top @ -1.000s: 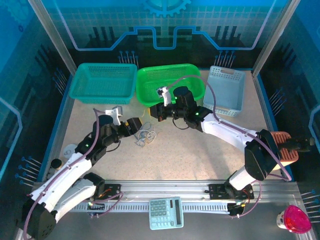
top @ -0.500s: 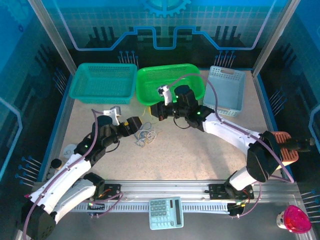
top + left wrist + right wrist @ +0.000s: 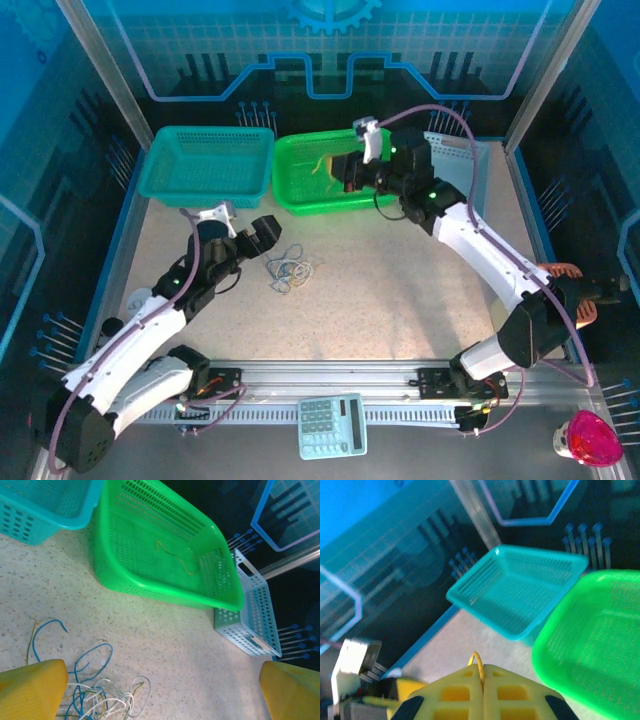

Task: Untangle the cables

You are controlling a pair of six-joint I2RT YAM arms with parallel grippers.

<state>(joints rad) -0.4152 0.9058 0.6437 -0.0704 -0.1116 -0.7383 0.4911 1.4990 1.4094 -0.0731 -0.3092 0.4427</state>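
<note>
A tangle of white, blue and yellow cables [image 3: 288, 270] lies on the speckled table, also seen in the left wrist view [image 3: 95, 695] at the lower left. My left gripper [image 3: 265, 235] hovers just left of it, open wide, its yellow fingers [image 3: 30, 690] far apart with nothing between them. My right gripper [image 3: 345, 172] is raised over the green basket [image 3: 300, 205], shut on a thin yellow cable [image 3: 479, 662] that loops out between its tips [image 3: 483, 667]. The yellow strand [image 3: 172, 557] shows against the basket's inside; I cannot tell if it touches the bottom.
A teal basket [image 3: 210, 165] stands left of the green one and a pale blue basket [image 3: 250, 610] to its right. A calculator [image 3: 332, 425] and a pink object [image 3: 592, 438] lie beyond the near rail. Open tabletop lies right of the tangle.
My right gripper rose and moved back and to the right, carrying the yellow cable from the basket's front edge to above it. My left gripper opened wide beside the tangle.
</note>
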